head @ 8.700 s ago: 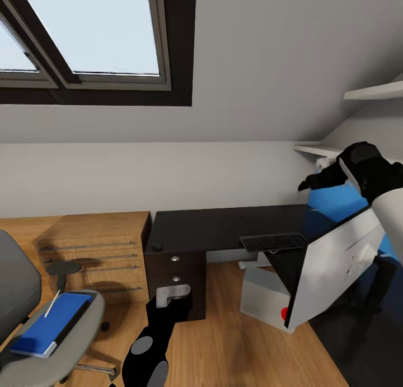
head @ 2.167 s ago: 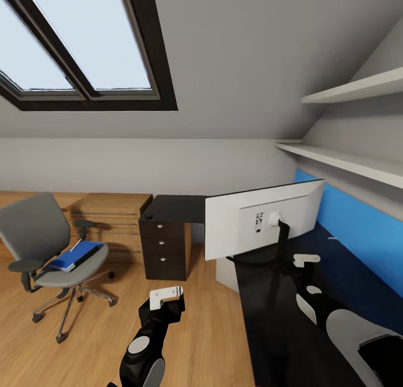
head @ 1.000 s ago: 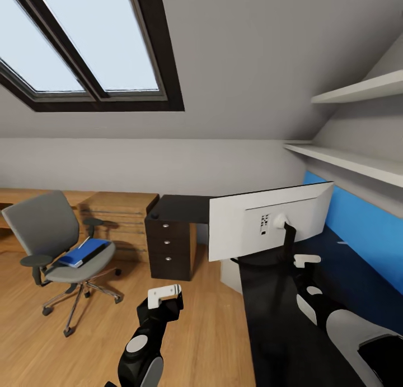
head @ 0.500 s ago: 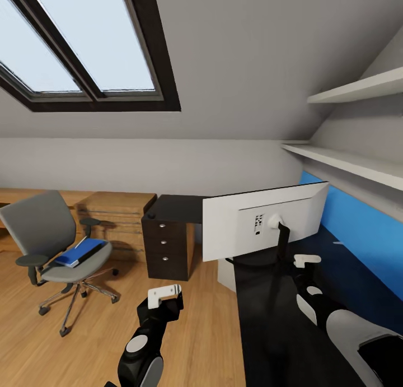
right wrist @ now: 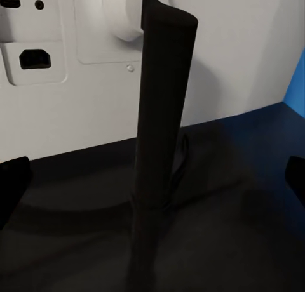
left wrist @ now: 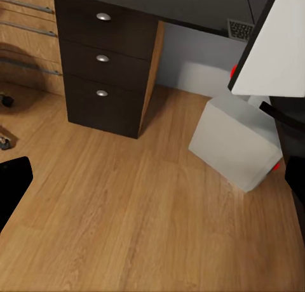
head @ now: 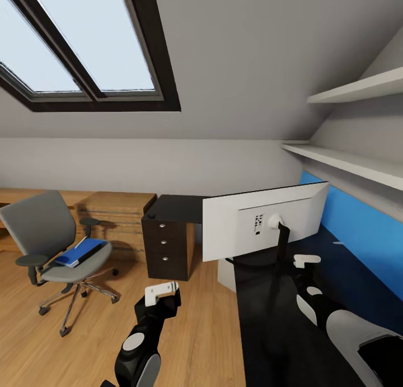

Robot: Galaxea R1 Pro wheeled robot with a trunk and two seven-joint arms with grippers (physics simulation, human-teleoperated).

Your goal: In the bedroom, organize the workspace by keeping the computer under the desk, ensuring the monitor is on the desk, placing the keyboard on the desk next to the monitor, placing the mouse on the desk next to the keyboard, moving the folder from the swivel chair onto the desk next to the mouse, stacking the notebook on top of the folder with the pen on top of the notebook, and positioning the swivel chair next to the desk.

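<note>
right gripper (head: 306, 259) gapes empty just behind the monitor (head: 263, 219) stand on the table (head: 280, 320); left gripper (head: 161, 292), grip unclear, hangs over floor, computer (left wrist: 235, 141) ahead.

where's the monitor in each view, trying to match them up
Head view: monitor right of centre, pale back toward the camera, on the desk.
Left wrist view: its pale back at the upper right corner.
Right wrist view: back panel close up.
Shared landmark: its thin black stand.
</note>
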